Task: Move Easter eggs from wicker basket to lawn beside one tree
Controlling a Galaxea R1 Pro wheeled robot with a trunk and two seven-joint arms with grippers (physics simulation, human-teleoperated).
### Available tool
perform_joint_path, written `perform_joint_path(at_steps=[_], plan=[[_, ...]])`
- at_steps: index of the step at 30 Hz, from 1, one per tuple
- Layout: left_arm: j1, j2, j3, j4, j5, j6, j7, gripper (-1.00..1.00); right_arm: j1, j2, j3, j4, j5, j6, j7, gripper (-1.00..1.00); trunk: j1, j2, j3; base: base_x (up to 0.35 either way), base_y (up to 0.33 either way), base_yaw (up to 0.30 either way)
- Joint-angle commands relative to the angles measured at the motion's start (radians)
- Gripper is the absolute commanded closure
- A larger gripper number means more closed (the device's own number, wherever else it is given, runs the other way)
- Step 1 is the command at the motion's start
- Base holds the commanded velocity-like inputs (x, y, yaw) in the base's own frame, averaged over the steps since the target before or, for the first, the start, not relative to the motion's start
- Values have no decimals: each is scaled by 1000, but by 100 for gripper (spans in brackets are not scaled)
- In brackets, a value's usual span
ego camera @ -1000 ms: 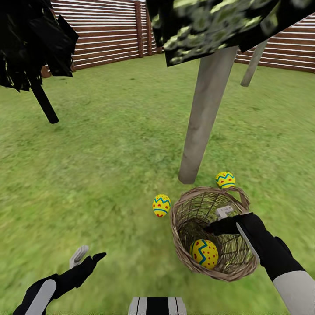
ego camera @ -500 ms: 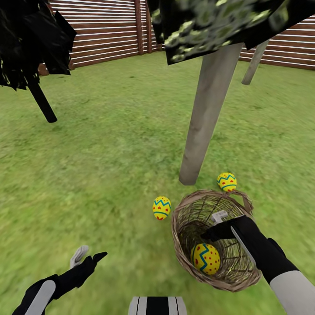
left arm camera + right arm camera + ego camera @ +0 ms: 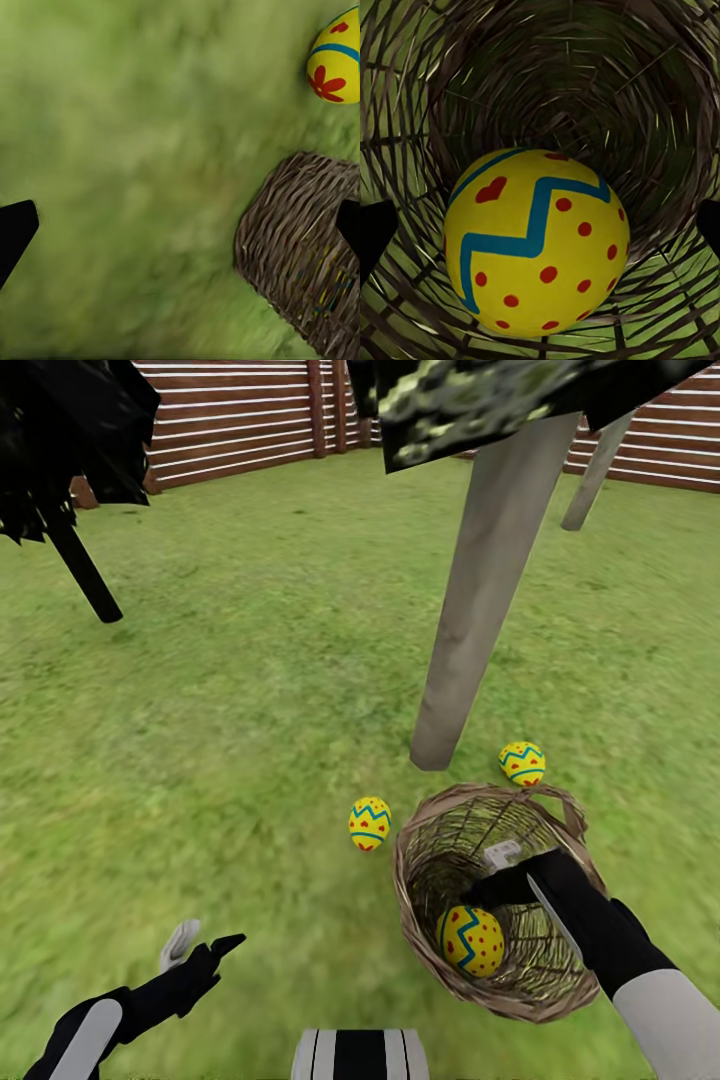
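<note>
Two of three Easter eggs are already out on the lawn [image 3: 250,690]: one egg [image 3: 369,823] lies at the basket's 10 o'clock, just beside the rim, and a second egg [image 3: 522,762] lies at its 1 o'clock, near the foot of the pale tree trunk [image 3: 485,590]. The third egg [image 3: 470,940] sits inside the wicker basket [image 3: 410,880], low against the near wall; the right wrist view shows it [image 3: 536,244] large and centred among the weave [image 3: 585,82]. So you are on the last pick. Your right hand [image 3: 492,872] is inside the basket mouth, above and beyond the egg, not touching it; its fingers look spread, with dark tips at both edges of the wrist view, so it reads as open and empty. Your left hand [image 3: 200,945] hangs over bare grass at the basket's 8 o'clock, fingers parted, holding nothing. Judgement: next move calls for lowering the right hand straight onto the egg, straddling its widest part and closing gently. The basket is light and may tip or drag if a finger catches the wicker. Then set the egg by the same trunk.
</note>
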Motion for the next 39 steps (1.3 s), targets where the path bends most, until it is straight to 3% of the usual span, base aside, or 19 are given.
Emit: perform_joint_path(at_steps=[1,12,25,39], plan=[[0,0,2,0,-1,6,-3,-100,-1,-1,2,0,2,4,3,-100,0,-1,-5,0,0,0],[0,-1,-3,0,-6,8,-2,-100,-5,-1,2,1,0,3,3,-100,5,-3,-47,0,0,0],[0,-2,-6,1,-6,5,-10,-100,-46,-2,-2,4,-4,1,7,-100,5,-3,-47,0,0,0],[0,-2,-7,0,-6,9,-11,-100,-55,-1,-2,8,-4,1,8,-100,11,-6,-101,0,0,0]])
